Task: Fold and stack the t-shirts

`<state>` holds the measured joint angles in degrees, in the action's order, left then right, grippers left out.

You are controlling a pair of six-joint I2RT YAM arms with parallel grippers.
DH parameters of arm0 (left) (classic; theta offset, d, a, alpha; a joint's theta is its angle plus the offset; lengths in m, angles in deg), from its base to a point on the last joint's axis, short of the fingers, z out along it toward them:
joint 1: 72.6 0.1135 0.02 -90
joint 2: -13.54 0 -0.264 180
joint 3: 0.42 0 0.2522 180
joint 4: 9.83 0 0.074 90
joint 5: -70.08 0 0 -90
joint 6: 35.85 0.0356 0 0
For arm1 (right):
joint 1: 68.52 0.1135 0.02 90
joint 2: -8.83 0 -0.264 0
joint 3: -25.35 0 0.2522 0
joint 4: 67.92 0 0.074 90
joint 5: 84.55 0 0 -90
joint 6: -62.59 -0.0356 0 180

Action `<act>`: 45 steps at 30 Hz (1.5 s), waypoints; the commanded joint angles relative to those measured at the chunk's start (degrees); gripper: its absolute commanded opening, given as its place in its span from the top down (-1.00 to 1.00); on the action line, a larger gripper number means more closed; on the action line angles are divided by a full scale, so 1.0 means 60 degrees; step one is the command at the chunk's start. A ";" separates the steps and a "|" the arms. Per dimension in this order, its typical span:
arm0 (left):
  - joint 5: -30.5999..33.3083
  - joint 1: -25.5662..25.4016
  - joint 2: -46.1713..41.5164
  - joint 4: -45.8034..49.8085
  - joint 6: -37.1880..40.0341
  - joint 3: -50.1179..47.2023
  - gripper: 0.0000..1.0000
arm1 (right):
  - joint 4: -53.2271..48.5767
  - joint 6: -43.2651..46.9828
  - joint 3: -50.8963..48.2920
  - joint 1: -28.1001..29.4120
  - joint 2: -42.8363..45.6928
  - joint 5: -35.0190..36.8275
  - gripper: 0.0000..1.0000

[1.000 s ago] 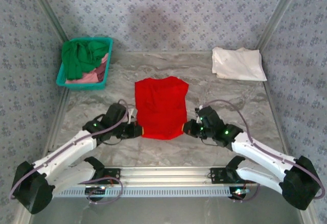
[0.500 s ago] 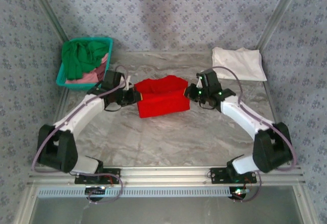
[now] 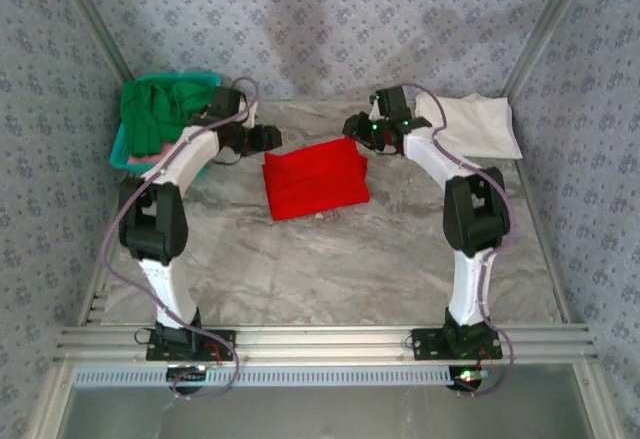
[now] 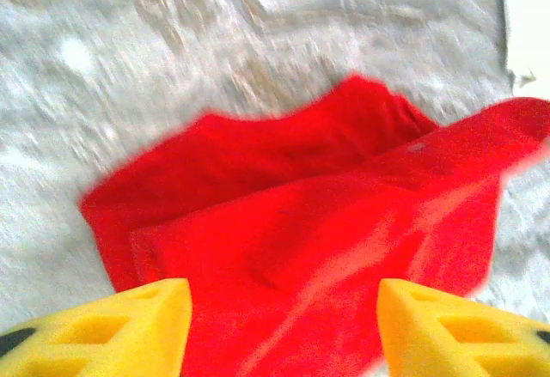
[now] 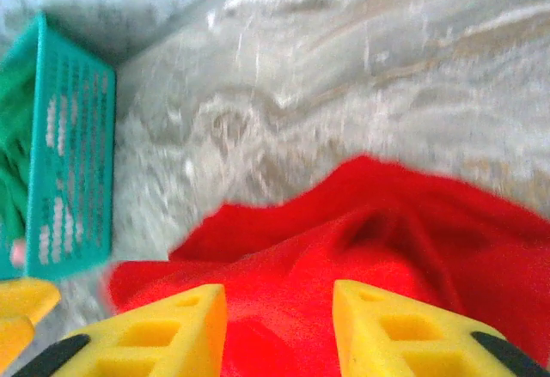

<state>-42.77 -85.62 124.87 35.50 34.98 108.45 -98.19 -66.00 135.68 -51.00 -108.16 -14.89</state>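
Note:
The bright red t-shirt (image 3: 315, 179) lies folded in half on the marble table, its upper layer rumpled along the far edge. My left gripper (image 3: 268, 139) hovers at its far left corner and my right gripper (image 3: 352, 125) at its far right corner. In the left wrist view the yellow fingers of the left gripper (image 4: 284, 330) stand wide apart over the red cloth (image 4: 301, 222). The right gripper (image 5: 279, 321) also shows a clear gap above the red cloth (image 5: 387, 240); it is open. A white t-shirt (image 3: 465, 124) lies folded at the back right.
A teal basket (image 3: 160, 166) at the back left holds a green t-shirt (image 3: 155, 109) and a pink one (image 3: 185, 147); its mesh wall (image 5: 73, 154) shows in the right wrist view. Patterned walls close in the back and sides. Bare marble lies in front of the red shirt.
Both grippers carried the red shirt's near hem to the far edge, folding it in half. They have now opened and let the cloth go.

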 commanded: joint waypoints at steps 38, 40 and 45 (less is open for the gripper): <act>0.2021 -0.1333 -0.0305 -0.4325 -0.1432 -0.5744 0.56 | 0.0385 0.0830 -0.3482 0.0114 0.1462 0.0325 -0.24; 0.2006 -0.1332 -0.0267 -0.4353 -0.1421 -0.5716 0.56 | -0.0168 0.1007 -0.3482 0.0098 0.1593 0.1093 -0.41; 0.1865 -0.1332 -0.0116 -0.4482 -0.1431 -0.5658 0.57 | -0.0511 0.1233 -0.3315 0.0121 0.1241 0.1403 -0.52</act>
<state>-32.93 -94.08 122.40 6.94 26.43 75.73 -95.68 -60.76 114.13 -50.30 -99.08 -10.06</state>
